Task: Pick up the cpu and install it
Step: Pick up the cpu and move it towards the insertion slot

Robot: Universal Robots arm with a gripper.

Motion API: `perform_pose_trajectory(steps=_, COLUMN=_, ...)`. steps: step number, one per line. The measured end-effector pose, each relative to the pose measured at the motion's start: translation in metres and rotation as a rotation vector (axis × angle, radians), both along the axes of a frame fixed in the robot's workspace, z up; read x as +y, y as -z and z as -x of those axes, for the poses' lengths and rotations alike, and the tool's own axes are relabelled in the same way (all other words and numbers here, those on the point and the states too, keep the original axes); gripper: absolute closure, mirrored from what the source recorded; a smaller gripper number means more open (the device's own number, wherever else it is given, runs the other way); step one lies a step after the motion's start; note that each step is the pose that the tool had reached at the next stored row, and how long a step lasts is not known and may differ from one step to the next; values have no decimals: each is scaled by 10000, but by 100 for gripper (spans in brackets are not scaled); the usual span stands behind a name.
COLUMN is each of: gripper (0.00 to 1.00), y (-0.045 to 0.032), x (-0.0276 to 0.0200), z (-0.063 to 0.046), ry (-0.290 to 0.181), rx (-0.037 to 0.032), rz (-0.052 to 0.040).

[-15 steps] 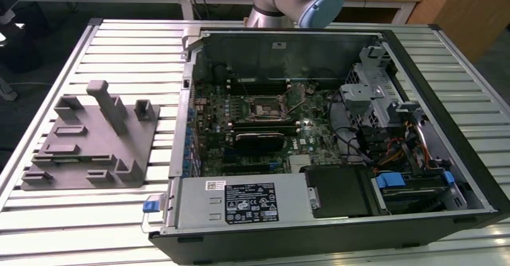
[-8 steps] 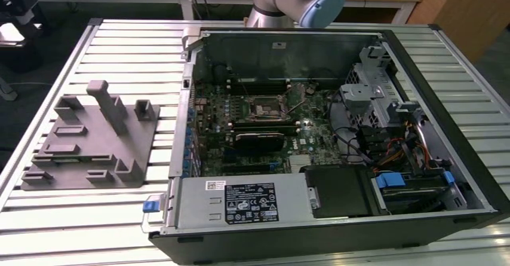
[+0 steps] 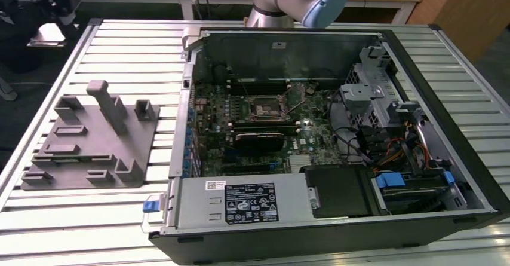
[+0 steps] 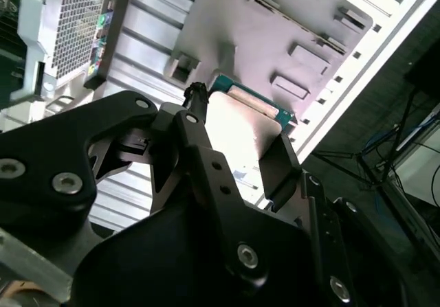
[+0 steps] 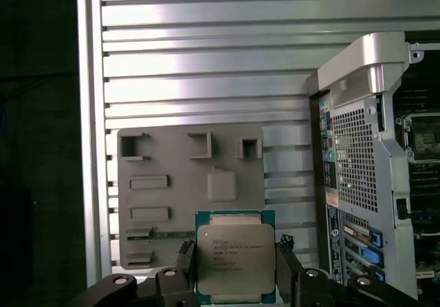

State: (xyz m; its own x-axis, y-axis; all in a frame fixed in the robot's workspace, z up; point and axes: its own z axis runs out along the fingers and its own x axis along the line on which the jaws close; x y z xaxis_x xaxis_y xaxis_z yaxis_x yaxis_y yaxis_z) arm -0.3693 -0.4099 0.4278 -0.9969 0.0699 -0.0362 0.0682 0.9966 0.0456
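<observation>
In both wrist views my gripper [image 5: 235, 269] is shut on the cpu [image 5: 235, 255], a small square chip with a silvery-grey metal top and a green rim. One black finger [image 5: 184, 257] presses each side of it. From below, the second wrist view has the cpu [image 4: 242, 125] clamped in the gripper [image 4: 237, 149]. It hangs well above the grey plastic fixture [image 5: 192, 183], whose square recess [image 5: 221, 185] has nothing in it. The motherboard's square socket frame [image 3: 263, 106] lies inside the open computer case [image 3: 191, 69], right of the fixture [image 3: 88, 140] in the exterior view.
The slatted metal table [image 3: 128, 45] carries the fixture and the case. Upright posts [image 3: 104, 101] rise from the fixture. Inside the case are a drive cage [image 3: 374, 92], cables [image 3: 398, 152] and a power supply [image 3: 239, 203]. The arm's base [image 3: 295, 0] stands behind the case.
</observation>
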Motion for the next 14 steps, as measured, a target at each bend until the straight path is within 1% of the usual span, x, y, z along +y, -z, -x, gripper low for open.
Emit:
perform_pose_trajectory(steps=5, gripper=45, y=0, x=0, z=-205, ry=-1, rx=1, rz=0)
perform_pose_trajectory(steps=14, gripper=45, y=1, x=1, z=-530, ry=0, rx=-1, rz=-1)
